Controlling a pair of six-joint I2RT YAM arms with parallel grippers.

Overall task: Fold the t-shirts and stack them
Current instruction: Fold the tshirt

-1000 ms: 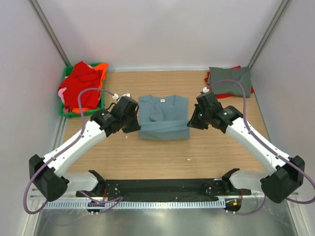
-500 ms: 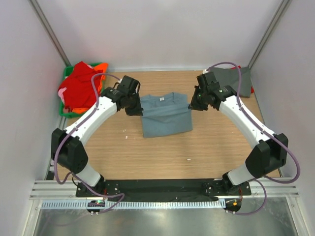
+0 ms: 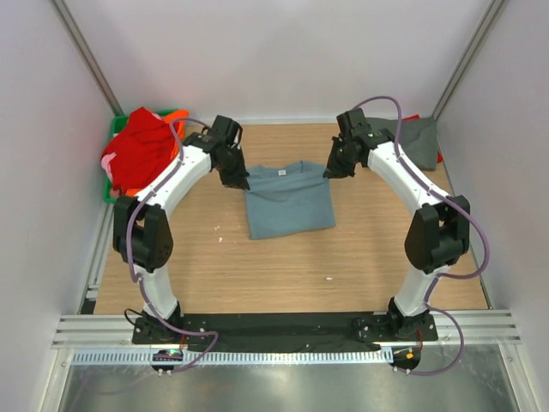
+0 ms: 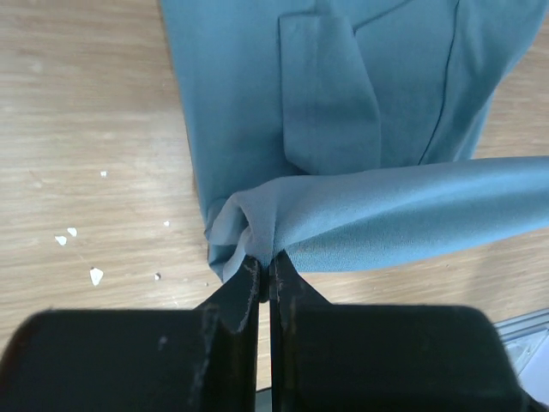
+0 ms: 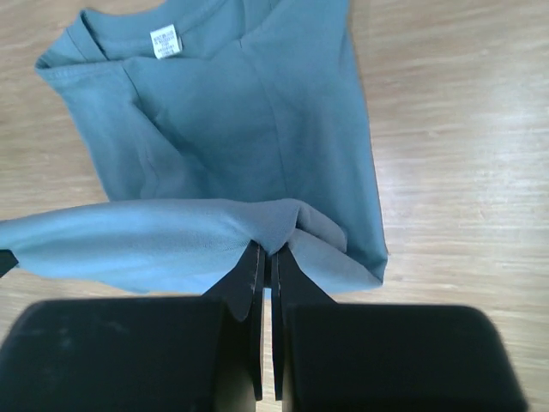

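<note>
Wooden table (image 3: 257, 275) bears the dusty blue-grey cloth t-shirt (image 3: 287, 206) toward its far edge; left gripper (image 4: 264, 262) and right gripper (image 5: 268, 253) each pinch a lifted fold's end. Limp, light cloth; corners likely grip best.

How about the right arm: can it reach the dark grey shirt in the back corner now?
Probably not yet: the right gripper is shut on the blue shirt. The grey shirt lies close by with nothing between, once it lets go.
</note>
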